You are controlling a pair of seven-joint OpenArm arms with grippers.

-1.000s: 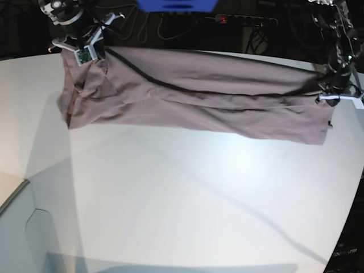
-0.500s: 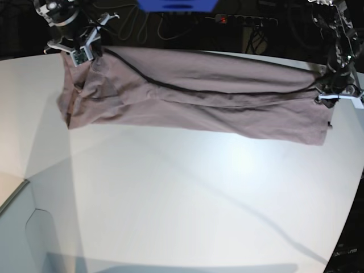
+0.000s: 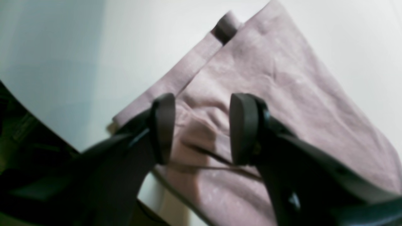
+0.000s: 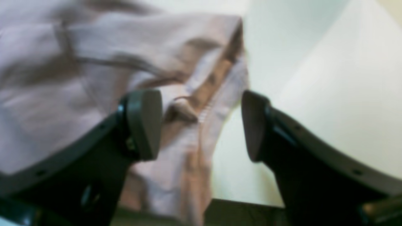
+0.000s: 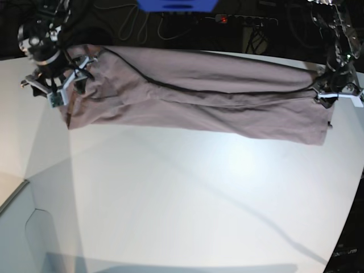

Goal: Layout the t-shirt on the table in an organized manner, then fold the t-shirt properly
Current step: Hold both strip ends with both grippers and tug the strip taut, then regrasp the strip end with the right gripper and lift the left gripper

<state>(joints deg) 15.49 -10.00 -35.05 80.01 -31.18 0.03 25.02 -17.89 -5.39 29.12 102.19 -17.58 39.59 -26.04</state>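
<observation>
From where I stand, most of the worktop (image 5: pixel 187 205) on the near side of the t-shirt (image 5: pixel 199 94) is bare white, and the garment lies as a long, narrow band along the far edge, folded over on itself lengthwise. Its long axis runs side to side, from one arm to the other, with the far fold touching the curved rim and the near hem sagging a little toward me at the left-arm end. That axis is what I judge the next fold to turn on: each arm stands at one short end of the band, so neither is nearer the shirt's middle, and any crosswise fold has to carry one end along the band toward the other. The left claw (image 3: pixel 201 128) hangs just over its end of the shirt, jaws apart with wrinkled cloth lying below the gap, nothing pinched. At the opposite end the right claw (image 4: pixel 201 125) stands wide apart too, poised over the bunched corner and hem, half over cloth and half over bare worktop beside the shirt, gripping nothing.
</observation>
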